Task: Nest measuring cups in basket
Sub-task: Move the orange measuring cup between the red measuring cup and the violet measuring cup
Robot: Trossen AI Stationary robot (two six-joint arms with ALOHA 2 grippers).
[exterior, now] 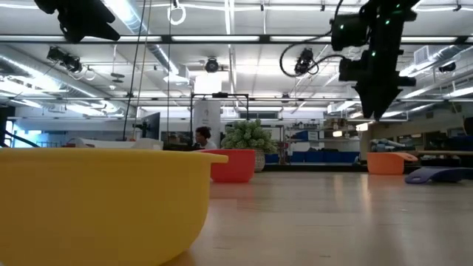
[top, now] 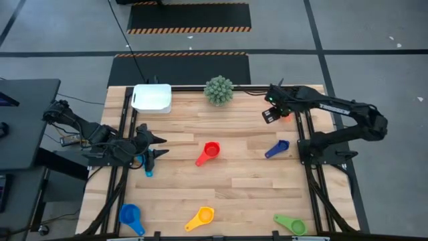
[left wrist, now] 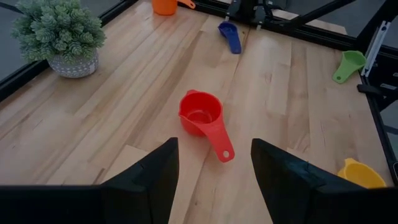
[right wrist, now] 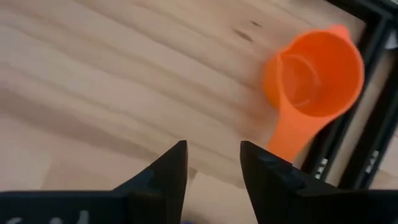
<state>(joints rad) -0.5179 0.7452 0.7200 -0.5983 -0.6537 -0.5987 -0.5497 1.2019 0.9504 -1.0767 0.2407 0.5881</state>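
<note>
The right gripper (top: 270, 115) hangs above the far right of the plank table (top: 241, 194), its dark fingers parted and holding nothing; the smooth orange measuring cup (right wrist: 314, 84) lies on the wood just beyond them, beside the black frame rail. The left gripper (top: 159, 144) waits at the left edge, jaws apart and empty, facing the glossy red measuring cup (top: 209, 152) at mid-table. A dark blue cup (top: 277, 148) lies right of it. Along the near edge sit a blue (top: 130, 216), yellow (top: 201, 217) and green cup (top: 291, 224). The rounded white basket (top: 152, 98) stands far left beside a spiky green plant (top: 219, 90).
</note>
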